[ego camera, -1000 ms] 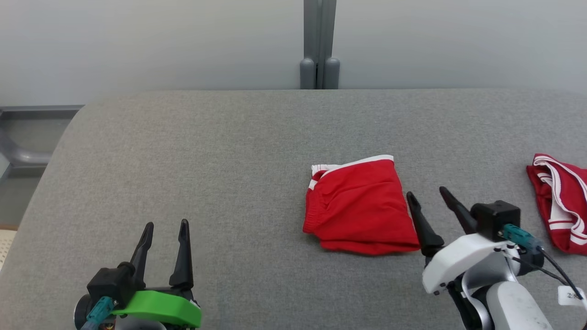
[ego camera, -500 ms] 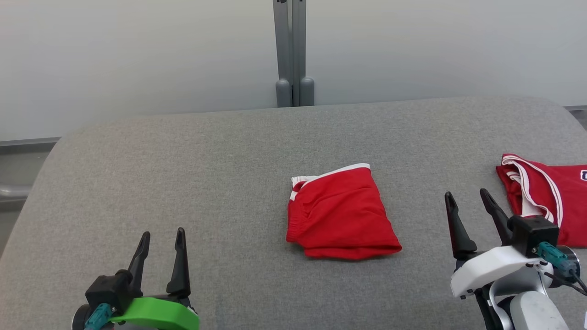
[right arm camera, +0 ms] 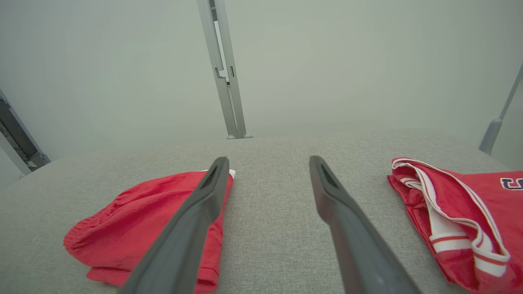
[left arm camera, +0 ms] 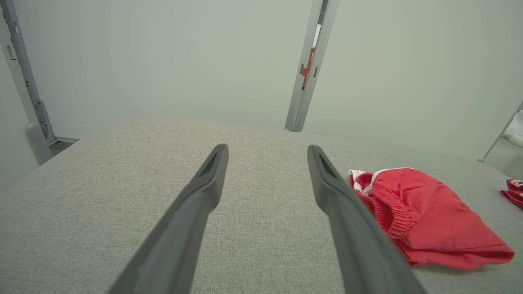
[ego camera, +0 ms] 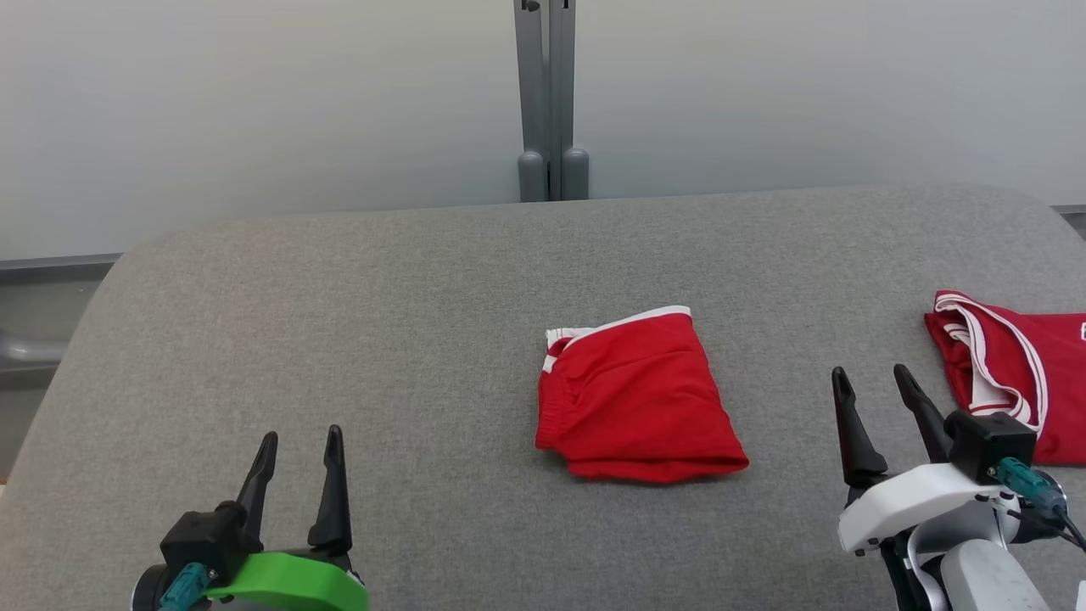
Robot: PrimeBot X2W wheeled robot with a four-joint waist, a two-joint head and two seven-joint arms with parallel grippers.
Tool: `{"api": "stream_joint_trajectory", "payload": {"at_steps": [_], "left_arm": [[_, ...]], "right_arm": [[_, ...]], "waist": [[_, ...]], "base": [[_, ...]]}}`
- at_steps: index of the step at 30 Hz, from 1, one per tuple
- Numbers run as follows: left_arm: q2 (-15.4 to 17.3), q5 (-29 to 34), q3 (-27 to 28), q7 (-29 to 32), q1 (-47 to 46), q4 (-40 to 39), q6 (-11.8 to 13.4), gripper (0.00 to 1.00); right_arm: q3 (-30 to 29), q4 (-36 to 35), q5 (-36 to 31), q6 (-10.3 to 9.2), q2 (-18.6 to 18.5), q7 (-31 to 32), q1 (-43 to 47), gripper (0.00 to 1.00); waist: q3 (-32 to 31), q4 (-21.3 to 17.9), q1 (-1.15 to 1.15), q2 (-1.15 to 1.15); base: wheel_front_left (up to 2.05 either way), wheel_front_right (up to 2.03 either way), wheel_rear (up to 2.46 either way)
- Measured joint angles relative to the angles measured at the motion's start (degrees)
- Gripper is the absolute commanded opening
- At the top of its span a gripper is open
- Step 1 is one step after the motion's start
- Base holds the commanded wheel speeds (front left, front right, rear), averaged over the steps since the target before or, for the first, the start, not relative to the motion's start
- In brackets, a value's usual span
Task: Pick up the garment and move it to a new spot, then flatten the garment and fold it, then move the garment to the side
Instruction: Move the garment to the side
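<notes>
A folded red garment [ego camera: 636, 399] with a white-trimmed edge lies flat in the middle of the grey padded table [ego camera: 382, 322]. It shows to the right in the left wrist view [left arm camera: 429, 216] and to the left in the right wrist view [right arm camera: 143, 220]. My right gripper [ego camera: 870, 373] stands open and empty a short way right of it, not touching; its own view [right arm camera: 268, 160] shows bare table between the fingers. My left gripper [ego camera: 301, 434] is open and empty at the near left, well away from the cloth [left arm camera: 267, 149].
A second red garment [ego camera: 1010, 382] with white stripes lies crumpled at the table's right edge, just right of my right gripper [right arm camera: 453, 204]. A grey post [ego camera: 551, 102] stands behind the table's far edge against a pale wall. The table's left half is bare fabric.
The head camera has shifted. My right gripper has drawn away rightward from the folded garment's right edge, leaving a gap. The left gripper and the garments lie as before.
</notes>
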Motion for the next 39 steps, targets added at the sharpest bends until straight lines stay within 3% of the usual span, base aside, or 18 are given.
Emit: {"api": "stream_joint_trajectory", "payload": {"at_steps": [9, 18, 22, 39], "left_arm": [[0.0, 0.0, -0.3, 0.0, 0.3, -0.3, -0.1, 1.0], [0.0, -0.2, -0.7, 0.0, 0.7, -1.0, 0.1, 1.0], [0.0, -0.2, -2.3, 0.0, 0.4, -0.5, 0.1, 1.0], [0.0, -0.8, -4.5, 0.0, -3.4, -2.5, -0.2, 1.0]], "right_arm": [[-1.4, 2.5, -0.4, 0.0, 0.8, 2.1, -1.1, 1.0], [-2.9, 11.5, 2.0, -0.01, 2.9, 25.8, -14.6, 1.0], [-3.3, 17.3, 0.8, -0.01, 3.3, 31.3, -19.2, 1.0], [-8.1, 39.7, -1.8, -0.01, 3.4, 31.8, -29.5, 1.0]], "waist": [[0.6, 0.4, 0.0, 0.0], [2.4, 1.5, 0.0, 0.0], [3.4, 3.3, 0.0, 0.0], [9.4, 11.7, 0.0, 0.0]], "base": [[0.0, 0.0, 0.0], [0.0, 0.0, 0.0], [0.0, 0.0, 0.0], [0.0, 0.0, 0.0]]}}
